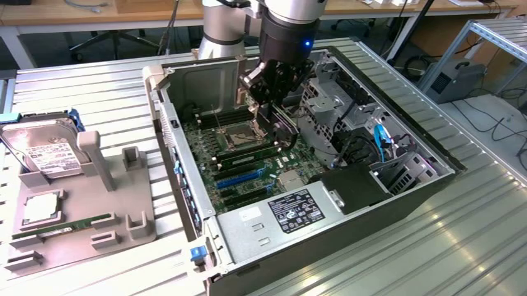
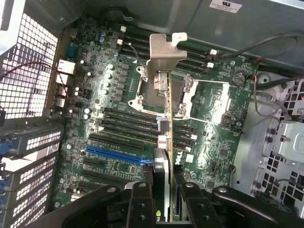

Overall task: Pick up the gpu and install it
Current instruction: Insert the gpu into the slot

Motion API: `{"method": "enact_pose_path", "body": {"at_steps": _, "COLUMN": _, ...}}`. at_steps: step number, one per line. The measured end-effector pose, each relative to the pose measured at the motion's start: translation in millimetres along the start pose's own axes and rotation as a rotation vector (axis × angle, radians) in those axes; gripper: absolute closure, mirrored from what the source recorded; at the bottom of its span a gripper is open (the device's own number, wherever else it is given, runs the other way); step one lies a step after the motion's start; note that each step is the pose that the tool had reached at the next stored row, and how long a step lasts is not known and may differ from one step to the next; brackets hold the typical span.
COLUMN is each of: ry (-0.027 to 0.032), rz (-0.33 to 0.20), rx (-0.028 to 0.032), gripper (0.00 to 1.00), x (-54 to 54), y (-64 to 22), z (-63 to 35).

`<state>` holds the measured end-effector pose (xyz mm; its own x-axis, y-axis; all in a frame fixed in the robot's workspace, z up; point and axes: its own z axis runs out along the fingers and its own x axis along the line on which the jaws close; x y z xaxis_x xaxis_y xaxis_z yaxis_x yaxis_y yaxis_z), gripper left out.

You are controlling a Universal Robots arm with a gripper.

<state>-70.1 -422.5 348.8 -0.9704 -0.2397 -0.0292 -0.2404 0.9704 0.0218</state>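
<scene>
Broadly, a ribbed metal worktop (image 1: 428,253) carries an open computer case (image 1: 329,243) lying on its side, with its green motherboard (image 1: 239,157) facing up. On the exterior view's left, just beside the case, sits a grey fixture tray (image 1: 103,197) holding a silver hard drive (image 1: 45,154) with a white label, a square processor chip (image 1: 41,206) and a narrow green RAM stick (image 1: 62,227).

The robot arm (image 1: 288,31) reaches down into the case from above. Its jaws are pinching the gpu (image 1: 280,126), one on each flat face, so the card hangs edge-on over the middle of the board. In the wrist view the gpu (image 2: 161,168) runs away from the camera, with its silver bracket (image 2: 161,52) at the far end, pointing down toward the motherboard (image 2: 118,95). The card lines up over the processor socket (image 2: 187,95) and the black memory slots beside it; it sits in no slot. The blue expansion slot (image 2: 114,154) lies off to one side of the card, unoccupied. Near the case's front corner in the exterior view, a black label (image 1: 292,213) sits on the metal power-supply box.
</scene>
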Motion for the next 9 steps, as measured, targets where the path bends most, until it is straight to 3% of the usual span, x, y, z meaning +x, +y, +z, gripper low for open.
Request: {"method": "enact_pose_path", "body": {"at_steps": 9, "ry": 0.0008, "rz": -0.036, "rx": -0.0011, "gripper": 0.73, "x": 0.0, "y": 0.0, "z": 0.0}}
